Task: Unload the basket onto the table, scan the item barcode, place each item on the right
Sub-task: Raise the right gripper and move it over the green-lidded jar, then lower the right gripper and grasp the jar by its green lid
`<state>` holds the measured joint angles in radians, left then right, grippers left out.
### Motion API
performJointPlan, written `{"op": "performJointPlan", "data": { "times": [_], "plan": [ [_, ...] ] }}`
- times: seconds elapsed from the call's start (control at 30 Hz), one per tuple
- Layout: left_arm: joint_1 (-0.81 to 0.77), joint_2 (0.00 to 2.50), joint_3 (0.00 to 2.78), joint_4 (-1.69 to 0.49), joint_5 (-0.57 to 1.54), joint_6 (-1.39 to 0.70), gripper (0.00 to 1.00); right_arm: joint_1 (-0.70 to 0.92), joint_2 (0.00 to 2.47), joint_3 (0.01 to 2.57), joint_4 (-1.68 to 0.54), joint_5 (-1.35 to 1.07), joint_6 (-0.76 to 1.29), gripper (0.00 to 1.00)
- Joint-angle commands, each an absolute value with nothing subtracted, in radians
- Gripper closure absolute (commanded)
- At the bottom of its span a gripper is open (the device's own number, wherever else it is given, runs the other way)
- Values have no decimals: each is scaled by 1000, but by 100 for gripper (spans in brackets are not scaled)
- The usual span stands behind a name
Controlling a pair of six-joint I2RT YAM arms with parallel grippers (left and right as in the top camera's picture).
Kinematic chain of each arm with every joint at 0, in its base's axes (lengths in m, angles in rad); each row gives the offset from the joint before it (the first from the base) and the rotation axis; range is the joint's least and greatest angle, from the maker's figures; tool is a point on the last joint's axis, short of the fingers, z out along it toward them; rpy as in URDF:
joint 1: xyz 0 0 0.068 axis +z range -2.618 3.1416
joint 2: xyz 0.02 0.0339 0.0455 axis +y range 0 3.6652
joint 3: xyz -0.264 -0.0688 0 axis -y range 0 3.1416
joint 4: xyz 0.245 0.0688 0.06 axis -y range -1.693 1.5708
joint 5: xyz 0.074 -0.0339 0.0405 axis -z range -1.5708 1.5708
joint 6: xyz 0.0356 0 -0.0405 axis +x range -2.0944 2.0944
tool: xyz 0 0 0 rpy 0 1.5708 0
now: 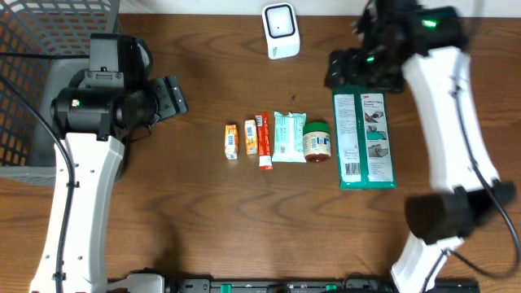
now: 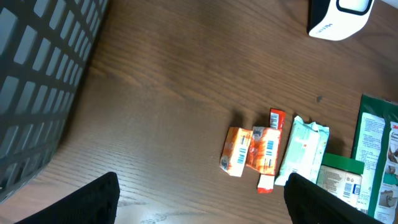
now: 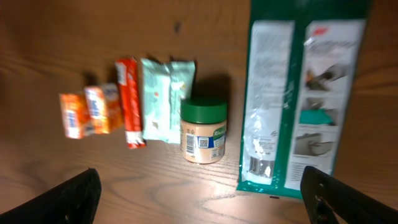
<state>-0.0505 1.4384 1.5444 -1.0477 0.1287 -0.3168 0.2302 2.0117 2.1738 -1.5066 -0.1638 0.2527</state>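
A row of items lies mid-table: two small orange boxes point(image 1: 232, 140) point(image 1: 251, 137), a red-orange stick pack point(image 1: 264, 140), a pale green packet point(image 1: 288, 136), a green-lidded jar point(image 1: 316, 141) and a large green package point(image 1: 365, 138). The white scanner point(image 1: 280, 30) stands at the far edge. My left gripper point(image 1: 171, 96) hangs open, left of the row, holding nothing. My right gripper point(image 1: 350, 69) is open above the green package's far end. In the right wrist view the jar point(image 3: 202, 130) and the package point(image 3: 301, 93) lie ahead of the empty, wide-apart jaws point(image 3: 202, 199).
A grey wire basket point(image 1: 32, 49) fills the far left corner, and its mesh wall point(image 2: 37, 81) shows in the left wrist view. Bare wood lies between the basket and the orange boxes point(image 2: 236, 151). The scanner point(image 2: 339, 17) shows at the top right there.
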Motion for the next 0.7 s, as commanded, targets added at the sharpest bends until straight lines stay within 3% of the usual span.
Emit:
{"op": "performJointPlan", "data": {
  "times": [0.0, 0.47, 0.67],
  "plan": [
    [-51, 1445, 1555, -1051, 131, -311, 15, 270, 2123, 2176, -1515, -165, 258, 2],
    [-51, 1445, 1555, -1051, 131, -311, 15, 308, 2410, 2171, -1504, -160, 257, 1],
    [-51, 1445, 1555, -1051, 131, -311, 15, 309, 2444, 2153, -1495, -154, 257, 13]
  ]
}}
